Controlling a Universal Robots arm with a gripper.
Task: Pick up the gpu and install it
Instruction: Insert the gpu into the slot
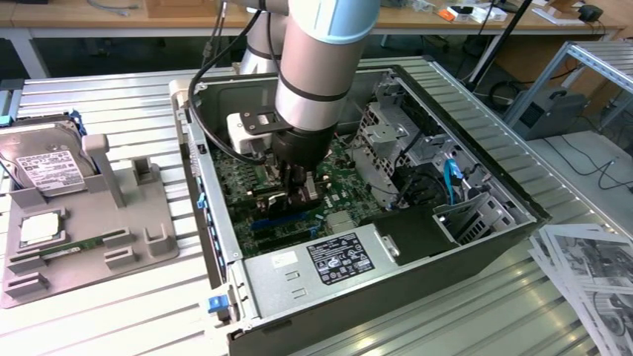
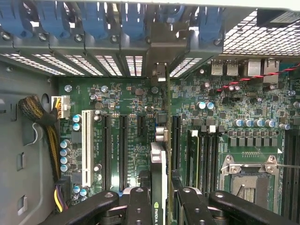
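Observation:
The gpu [image 2: 159, 164] stands on edge between my fingers, a thin dark card with a green logo near the grip. Its silver bracket [image 2: 161, 70] reaches the rear slot openings of the computer case [image 1: 213, 245]. My gripper [image 2: 161, 206] is shut on the gpu, with one black finger [image 2: 139, 206] on each side of it. In the exterior view the gripper [image 1: 292, 191] is down inside the open case, just over the green motherboard [image 1: 342, 196]. The card runs along the black expansion slots [image 2: 123, 150]. Whether its edge sits in a slot I cannot tell.
A white slot [image 2: 86, 145], memory slots [image 2: 197, 154] and the CPU socket [image 2: 248, 173] flank the card. Power supply [image 1: 336, 259] and drive cage [image 1: 390, 141] crowd the case. A hard drive [image 1: 44, 167] rests on a grey fixture [image 1: 99, 237] at the exterior view's left; papers [image 1: 594, 274] lie at its right.

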